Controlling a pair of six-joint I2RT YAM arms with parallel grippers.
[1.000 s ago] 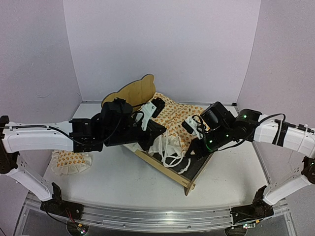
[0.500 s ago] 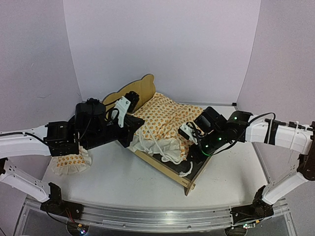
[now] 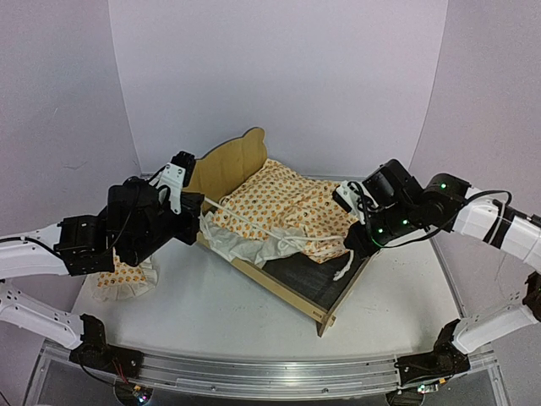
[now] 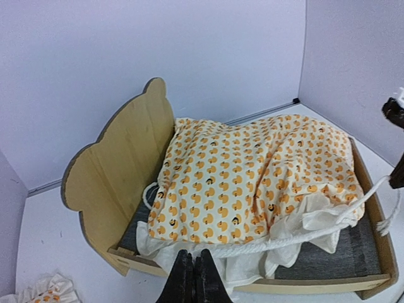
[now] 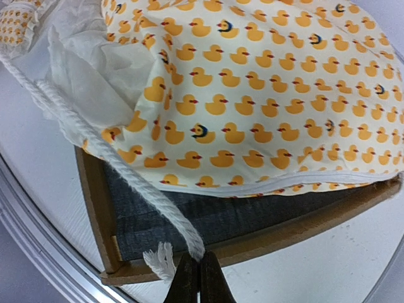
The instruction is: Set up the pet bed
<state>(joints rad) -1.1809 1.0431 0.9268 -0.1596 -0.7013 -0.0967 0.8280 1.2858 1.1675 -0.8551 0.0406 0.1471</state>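
While the rumpled duck-print mattress cover (image 3: 283, 203) already lies on the plywood pet bed (image 3: 306, 272) at frame centre, its grey fabric base partly bare, the left fingers (image 4: 184, 278) and right fingers (image 5: 187, 278) are pinched closed on its twisted white cord (image 5: 123, 172), and the ruffled pillow (image 3: 122, 279) lies lower left on the surface (image 3: 211, 304), not yet placed.

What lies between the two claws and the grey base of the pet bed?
The duck-print cover lies over most of the pet bed, from the headboard down. The left claw and right claw are each shut on a white cord stretched across. Only the foot end is bare.
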